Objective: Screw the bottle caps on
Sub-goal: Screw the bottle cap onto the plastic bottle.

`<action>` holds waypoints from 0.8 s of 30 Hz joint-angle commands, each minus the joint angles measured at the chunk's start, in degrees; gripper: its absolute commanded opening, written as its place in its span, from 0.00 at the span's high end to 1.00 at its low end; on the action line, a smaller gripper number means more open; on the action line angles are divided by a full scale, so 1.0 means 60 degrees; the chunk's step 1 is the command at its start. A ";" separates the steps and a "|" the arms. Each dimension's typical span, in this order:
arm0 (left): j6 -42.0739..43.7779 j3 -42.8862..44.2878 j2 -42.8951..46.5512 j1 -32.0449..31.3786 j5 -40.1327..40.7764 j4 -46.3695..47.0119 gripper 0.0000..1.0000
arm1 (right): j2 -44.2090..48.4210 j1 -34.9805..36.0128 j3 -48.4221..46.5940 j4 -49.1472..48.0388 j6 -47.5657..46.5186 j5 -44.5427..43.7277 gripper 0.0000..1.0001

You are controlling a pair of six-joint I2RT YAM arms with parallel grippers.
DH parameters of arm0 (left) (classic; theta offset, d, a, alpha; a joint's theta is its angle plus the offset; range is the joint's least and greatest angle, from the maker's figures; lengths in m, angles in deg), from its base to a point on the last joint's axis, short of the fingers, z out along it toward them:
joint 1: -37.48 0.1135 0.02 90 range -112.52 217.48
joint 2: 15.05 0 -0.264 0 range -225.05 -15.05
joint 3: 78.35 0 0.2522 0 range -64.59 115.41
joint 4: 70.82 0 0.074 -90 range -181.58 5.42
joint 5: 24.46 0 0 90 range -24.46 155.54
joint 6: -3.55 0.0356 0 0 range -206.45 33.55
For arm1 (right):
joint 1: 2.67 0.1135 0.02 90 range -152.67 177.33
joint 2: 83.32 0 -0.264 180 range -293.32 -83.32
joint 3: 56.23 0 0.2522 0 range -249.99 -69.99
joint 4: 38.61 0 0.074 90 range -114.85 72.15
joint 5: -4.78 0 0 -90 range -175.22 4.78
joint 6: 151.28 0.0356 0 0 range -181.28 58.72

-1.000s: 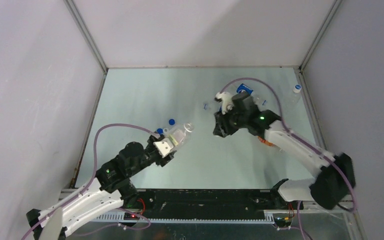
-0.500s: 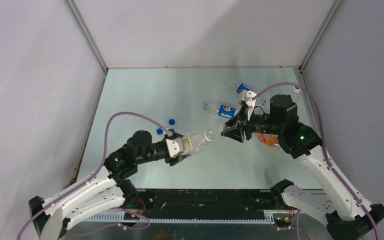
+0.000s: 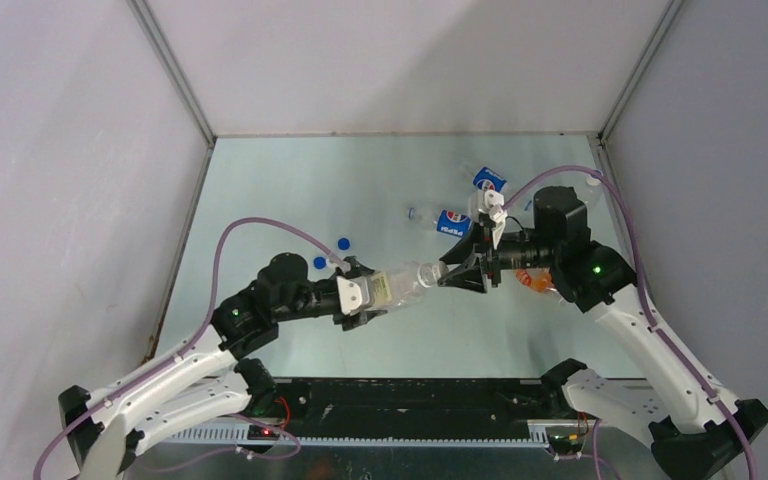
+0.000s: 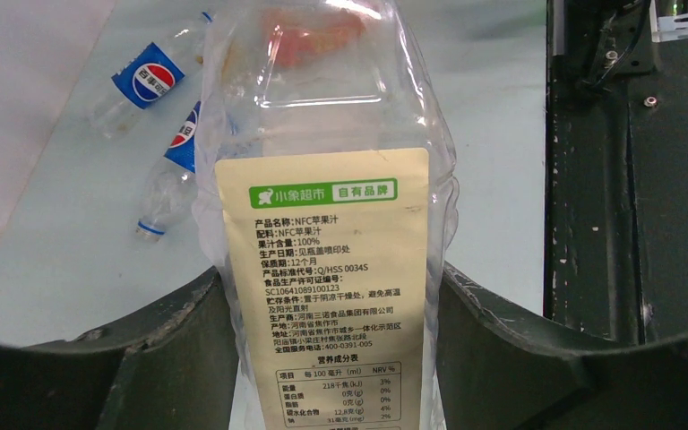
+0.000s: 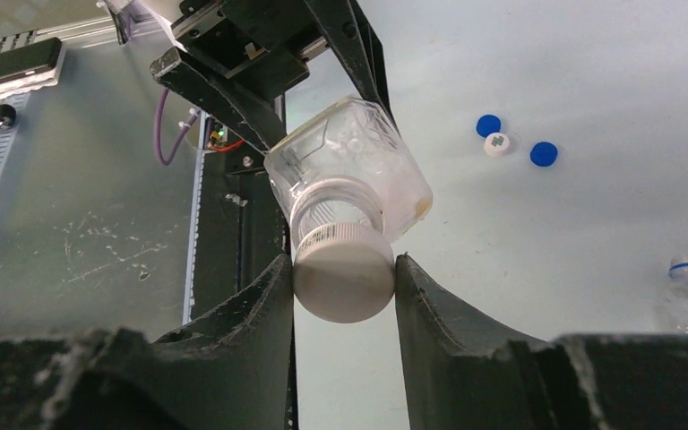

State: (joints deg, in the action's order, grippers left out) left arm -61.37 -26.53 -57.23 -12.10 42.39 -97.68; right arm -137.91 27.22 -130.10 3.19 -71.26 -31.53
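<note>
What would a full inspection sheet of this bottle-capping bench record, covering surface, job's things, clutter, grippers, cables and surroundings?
Surface: pale green table.
Job's things: white cap at the mouth of the cream-labelled bottle; two blue caps and a loose white cap on the table.
Clutter: two Pepsi bottles lying down; an orange item under the right arm.
Grippers: left gripper shut on the cream-labelled bottle; right gripper shut on the white cap.
Cables: purple cable looping over each arm.
Surroundings: grey walls, metal frame posts.

The bottle [image 5: 349,170] is clear glossy plastic, its cap [image 5: 343,285] matt with a ribbed side.
</note>
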 commanded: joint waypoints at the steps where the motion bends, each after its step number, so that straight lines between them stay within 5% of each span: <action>1: 0.0164 0.0560 -0.0061 0.0059 -0.0394 0.0115 1.00 | -0.0116 0.0101 -0.0115 -0.0467 -0.0257 0.0557 0.99; 17: 0.0104 0.1084 -0.0568 0.0075 -0.0882 -0.0531 1.00 | -0.0391 0.0643 -0.0115 -0.0009 -0.1053 0.0433 0.99; 24: 0.0052 0.1334 -0.0835 0.0134 -0.1457 -0.0938 1.00 | -0.0874 0.0920 -0.0630 0.1384 -0.2171 0.0413 1.00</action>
State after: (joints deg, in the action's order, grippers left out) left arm -61.39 -22.13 -62.27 -11.82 38.06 -106.19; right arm -141.08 31.33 -130.91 6.73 -79.37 -30.13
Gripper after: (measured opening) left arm 0.691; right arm 0.434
